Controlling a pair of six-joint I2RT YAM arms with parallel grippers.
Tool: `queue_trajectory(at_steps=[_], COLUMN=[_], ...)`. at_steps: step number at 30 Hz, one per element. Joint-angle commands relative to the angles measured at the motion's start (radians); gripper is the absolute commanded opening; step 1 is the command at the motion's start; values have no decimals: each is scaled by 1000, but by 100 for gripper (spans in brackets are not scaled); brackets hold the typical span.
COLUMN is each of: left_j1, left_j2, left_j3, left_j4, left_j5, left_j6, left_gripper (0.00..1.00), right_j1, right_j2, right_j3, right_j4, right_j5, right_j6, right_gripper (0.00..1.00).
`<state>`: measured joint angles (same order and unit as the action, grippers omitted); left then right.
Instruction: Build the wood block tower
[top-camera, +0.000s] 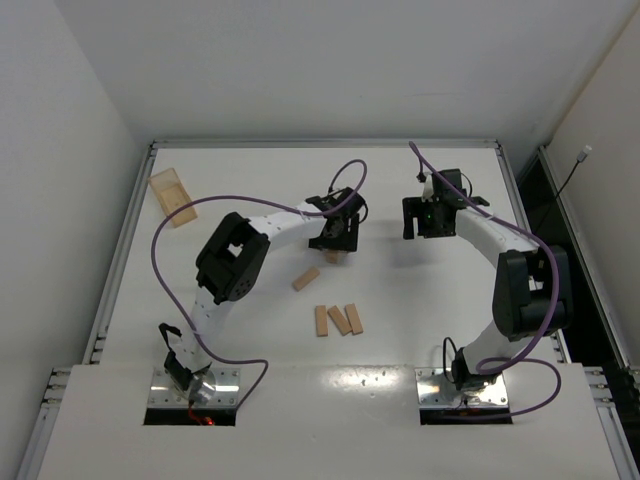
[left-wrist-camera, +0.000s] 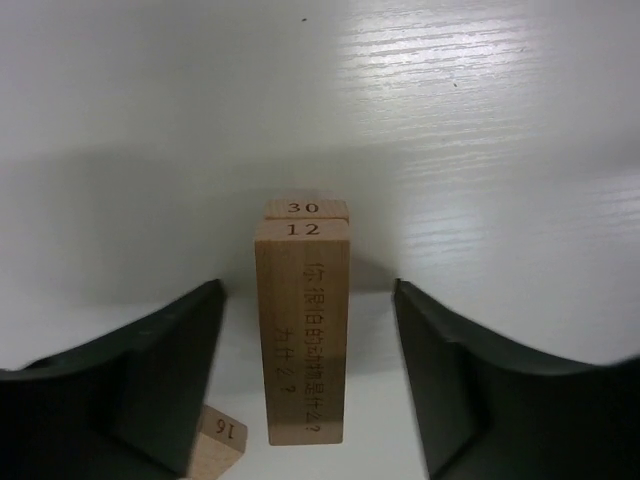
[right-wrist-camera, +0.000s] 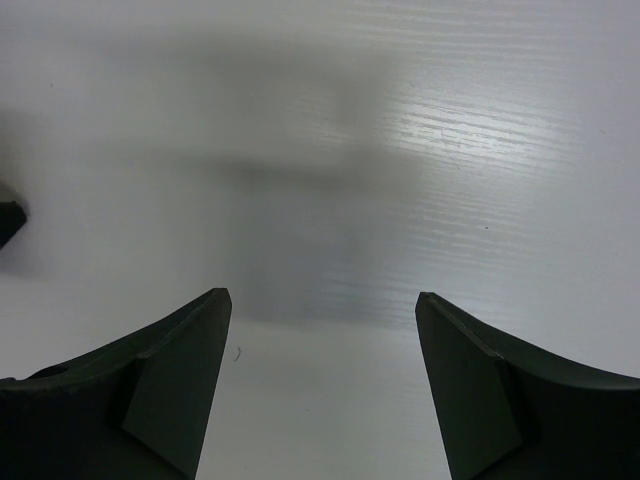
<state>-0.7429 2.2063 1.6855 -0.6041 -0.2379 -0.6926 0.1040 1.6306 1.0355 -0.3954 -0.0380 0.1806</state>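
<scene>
While its arm bends over the centre of the table (top-camera: 400, 300), the left gripper (left-wrist-camera: 308, 290) stands open astride the smooth tan wooden tower (left-wrist-camera: 302, 340), the right gripper (right-wrist-camera: 320, 305) gapes empty, and rectangular blocks (top-camera: 338, 319) lie nearer the front edge.

Lighting: bright, even, from overhead. Glare: streaked sheen on white table (right-wrist-camera: 480, 130) in both wrist views. Shadows: soft, broad, grey. Focus: wrist views soft at lower edges.

Three wood blocks (top-camera: 340, 320) lay side by side before the tower (left-wrist-camera: 300, 330); a box (top-camera: 172, 195) sat far-left behind.
</scene>
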Motion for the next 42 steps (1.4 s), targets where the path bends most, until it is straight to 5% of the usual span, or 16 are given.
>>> queue_trajectory(at_steps=[1, 13, 24, 32, 42], left_j1=[-9, -9, -9, -9, -9], left_j2=[-5, -187, -526, -822, -656], left_j3=[-21, -32, -13, -537, -537], left_j4=[-16, 26, 20, 50, -26], left_j5=[-21, 22, 54, 186, 210], left_j6=[-16, 125, 306, 418, 516], left_gripper=[74, 91, 88, 77, 77], right_j1=[-4, -4, -4, -4, -4], right_j2=[-34, -58, -126, -126, -124], right_j3=[0, -18, -37, -26, -23], right_j4=[36, 36, 36, 36, 36], right_j5=[-17, -36, -25, -57, -57], right_j6=[7, -15, -33, -43, -43], right_gripper=[72, 72, 73, 80, 83])
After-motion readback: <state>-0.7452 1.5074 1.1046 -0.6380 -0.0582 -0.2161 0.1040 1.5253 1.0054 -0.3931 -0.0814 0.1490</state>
